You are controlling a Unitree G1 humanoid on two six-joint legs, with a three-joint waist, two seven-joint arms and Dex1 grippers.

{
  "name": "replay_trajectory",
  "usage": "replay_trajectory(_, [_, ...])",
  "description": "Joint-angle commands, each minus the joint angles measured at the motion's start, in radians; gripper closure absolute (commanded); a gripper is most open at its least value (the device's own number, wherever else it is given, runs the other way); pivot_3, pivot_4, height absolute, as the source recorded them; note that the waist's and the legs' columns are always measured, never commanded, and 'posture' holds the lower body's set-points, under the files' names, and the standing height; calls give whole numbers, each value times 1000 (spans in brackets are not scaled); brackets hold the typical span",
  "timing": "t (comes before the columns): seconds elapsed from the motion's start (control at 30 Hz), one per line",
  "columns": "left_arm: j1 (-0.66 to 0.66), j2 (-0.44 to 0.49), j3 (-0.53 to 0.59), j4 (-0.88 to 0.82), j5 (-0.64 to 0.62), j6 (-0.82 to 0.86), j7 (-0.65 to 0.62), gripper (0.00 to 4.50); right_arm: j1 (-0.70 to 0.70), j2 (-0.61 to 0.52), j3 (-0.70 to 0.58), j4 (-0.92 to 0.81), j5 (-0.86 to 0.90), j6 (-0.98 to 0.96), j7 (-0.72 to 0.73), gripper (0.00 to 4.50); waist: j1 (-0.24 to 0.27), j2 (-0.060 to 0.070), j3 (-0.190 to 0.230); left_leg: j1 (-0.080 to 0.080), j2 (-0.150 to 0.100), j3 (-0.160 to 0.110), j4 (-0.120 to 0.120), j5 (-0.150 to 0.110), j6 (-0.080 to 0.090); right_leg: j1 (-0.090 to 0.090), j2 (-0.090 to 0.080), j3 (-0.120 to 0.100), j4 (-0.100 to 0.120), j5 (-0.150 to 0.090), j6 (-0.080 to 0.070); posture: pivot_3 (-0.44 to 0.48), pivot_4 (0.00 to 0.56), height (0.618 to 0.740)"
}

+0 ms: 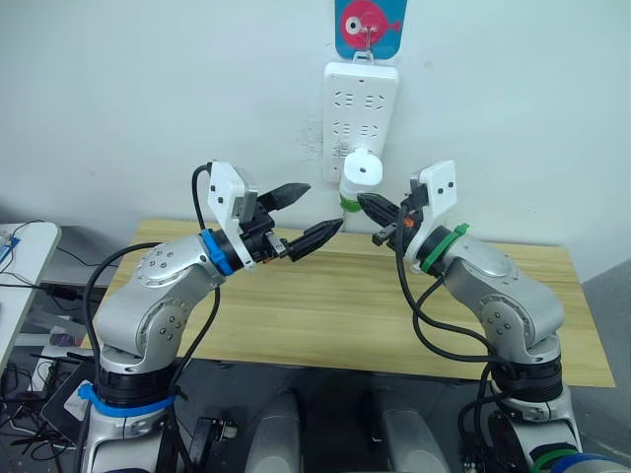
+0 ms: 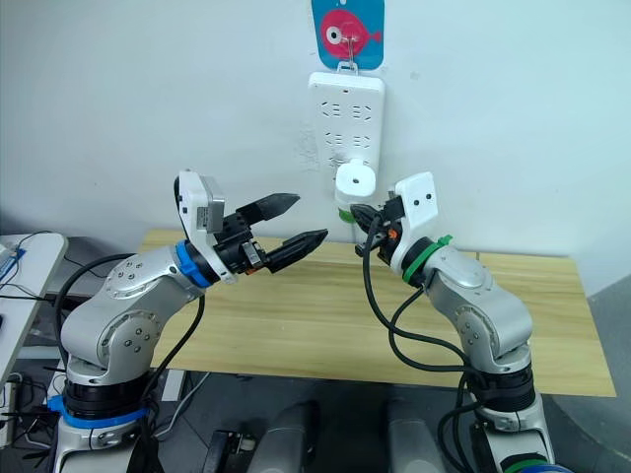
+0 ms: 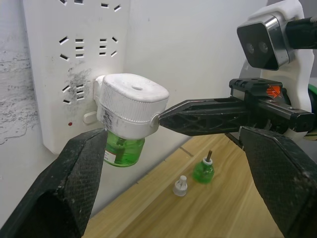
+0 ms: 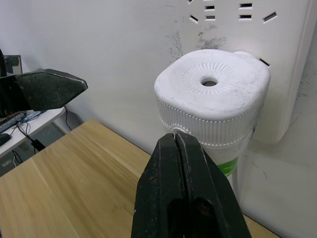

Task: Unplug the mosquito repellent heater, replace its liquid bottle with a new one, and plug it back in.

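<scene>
A long white multi-socket power strip hangs on the far wall above the pale wooden bench. Plugged low into it, the small white rounded plastic heater awaits unplugging: left gripper jaws wide alongside, right gripper jaws closed, tips touching it.

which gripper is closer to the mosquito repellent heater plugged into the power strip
Right. The right gripper, fingers shut, has its tip at the mosquito repellent heater. The left gripper is open and apart from it, off to the robot's left.
</scene>
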Motion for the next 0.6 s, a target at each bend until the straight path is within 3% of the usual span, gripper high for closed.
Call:
replay_trajectory(0.03, [-8, 4, -4, -30, -18, -10, 7, 0, -12, 3, 2, -16, -9, -29, 1, 4486, 0, 0, 0, 0, 0, 0, 0, 0, 0, 0, 0, 0, 0, 0, 0, 71, 238, 740])
replay_trajectory(0.37, [-7, 1, -10, -26, -17, -16, 14, 0, -6, -10, 14, -16, -16, -29, 17, 4486, 0, 0, 0, 0, 0, 0, 0, 0, 0, 0, 0, 0, 0, 0, 0, 75, 234, 740])
replay_trajectory(0.6, [-9, 0, -12, -19, -19, -21, 19, 0, -28, 40, -39, 12, -6, -28, -32, 4486, 0, 0, 0, 0, 0, 0, 0, 0, 0, 0, 0, 0, 0, 0, 0, 74, 236, 740])
